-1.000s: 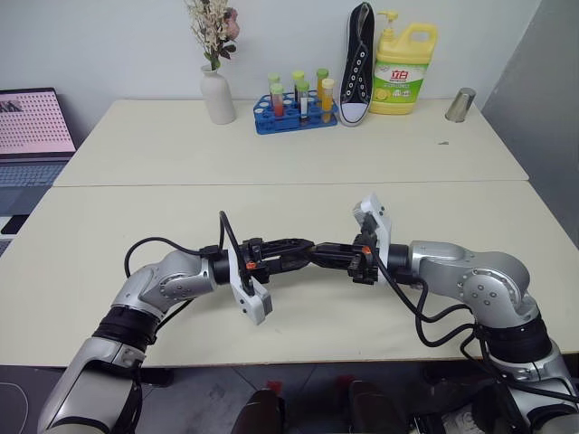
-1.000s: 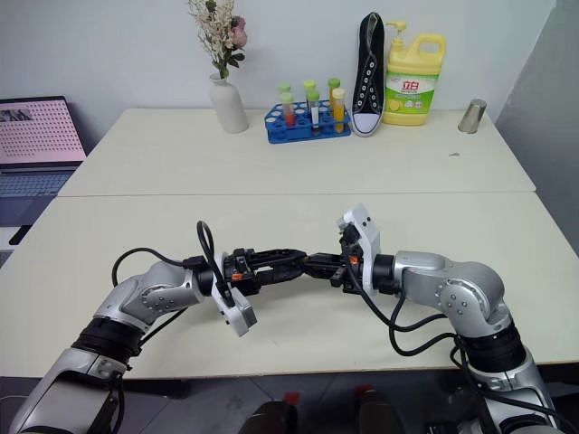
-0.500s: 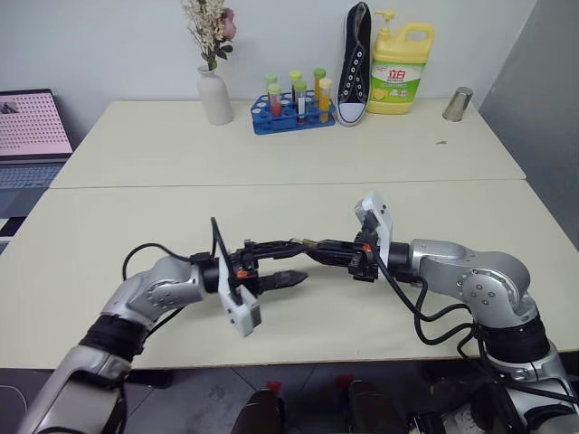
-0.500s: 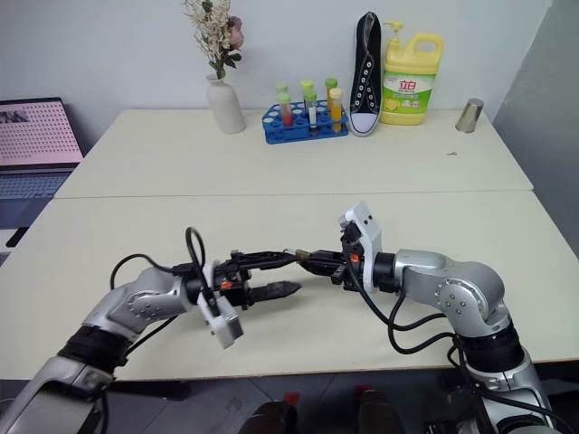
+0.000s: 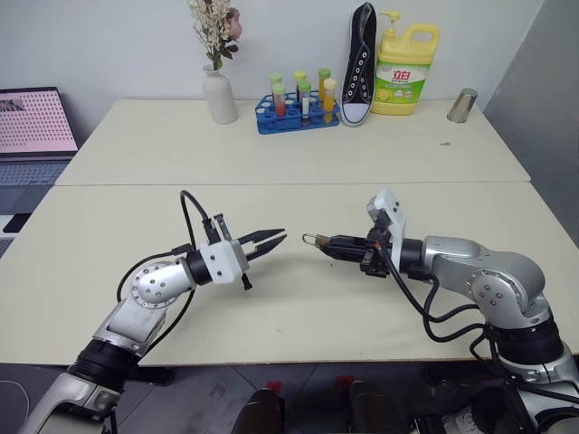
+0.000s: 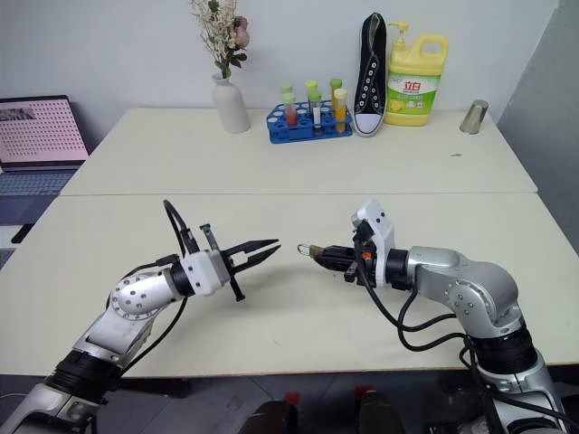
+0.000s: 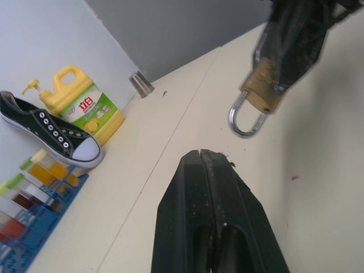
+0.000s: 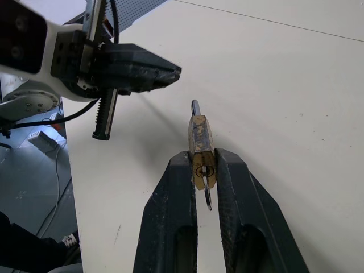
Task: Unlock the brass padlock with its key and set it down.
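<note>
- While it hangs above the cream table (image 5: 298, 316), the left gripper (image 5: 274, 240) has its 2 black fingers pressed together on nothing, tips aimed toward the right gripper.
- Between the 2 grippers lies a bare gap of tabletop.
- Pinched in the right gripper (image 8: 203, 165), the brass padlock (image 8: 200, 148) sits off the table, its silver shackle (image 7: 245, 119) pointing at the left gripper.
- Below the padlock body, the key (image 8: 207, 197) sticks out of the keyhole, between the right fingers.
</note>
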